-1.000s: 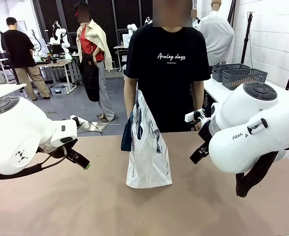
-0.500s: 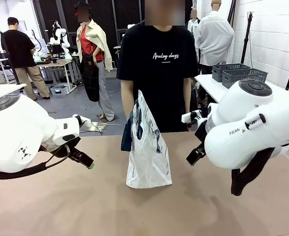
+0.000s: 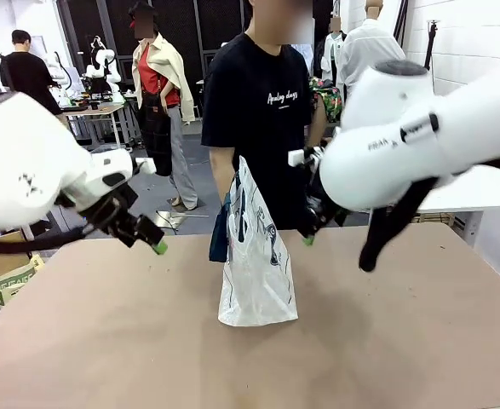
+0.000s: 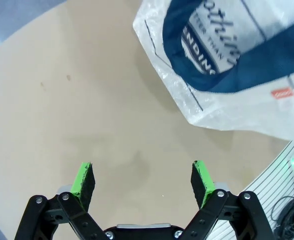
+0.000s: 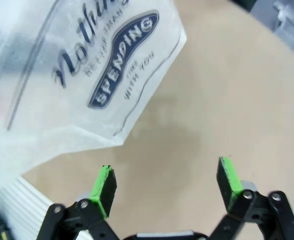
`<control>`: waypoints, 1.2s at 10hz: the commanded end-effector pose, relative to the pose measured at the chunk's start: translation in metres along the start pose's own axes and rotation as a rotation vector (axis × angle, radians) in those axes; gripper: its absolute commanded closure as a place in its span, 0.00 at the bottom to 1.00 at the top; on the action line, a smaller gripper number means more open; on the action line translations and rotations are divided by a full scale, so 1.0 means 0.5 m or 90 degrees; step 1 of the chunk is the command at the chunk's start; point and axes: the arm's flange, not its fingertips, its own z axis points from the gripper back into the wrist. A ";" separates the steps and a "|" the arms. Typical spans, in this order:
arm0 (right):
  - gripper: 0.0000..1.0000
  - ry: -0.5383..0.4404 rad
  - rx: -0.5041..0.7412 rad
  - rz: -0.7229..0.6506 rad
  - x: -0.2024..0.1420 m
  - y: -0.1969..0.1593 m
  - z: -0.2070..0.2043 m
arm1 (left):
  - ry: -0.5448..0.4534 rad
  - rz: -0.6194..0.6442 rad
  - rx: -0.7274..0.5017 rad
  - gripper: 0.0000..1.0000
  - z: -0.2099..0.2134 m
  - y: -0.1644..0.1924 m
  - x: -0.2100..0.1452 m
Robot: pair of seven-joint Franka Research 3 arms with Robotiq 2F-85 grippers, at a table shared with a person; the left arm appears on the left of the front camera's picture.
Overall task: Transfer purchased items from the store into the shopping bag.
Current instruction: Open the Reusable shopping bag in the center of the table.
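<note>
Bag up, loading not yet begun
On the table (image 3: pixel 403 341) the shopping bag (image 3: pixel 256 264) stands at frame centre. The left gripper (image 4: pixel 142 175) and right gripper (image 5: pixel 169 182) flank it, jaws apart and empty. Every item apparently remains to be transferred.

Black, green-tipped right tool (image 5: pixel 168 184), jaws wide apart, hangs over a tan bench (image 5: pixel 232 100) near a translucent white plastic shopping bag (image 5: pixel 41 115) with a navy oval logo (image 5: pixel 124 60).
</note>
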 end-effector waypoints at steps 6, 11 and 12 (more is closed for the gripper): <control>0.00 -0.001 -0.052 -0.003 0.196 0.037 0.047 | 0.009 0.006 -0.008 0.00 0.073 -0.020 0.146; 0.00 0.026 -0.108 -0.092 0.270 0.051 0.078 | 0.056 0.115 -0.020 0.00 0.089 -0.068 0.178; 0.00 0.050 -0.123 -0.108 0.287 0.054 0.078 | 0.060 0.132 -0.025 0.00 0.108 -0.090 0.189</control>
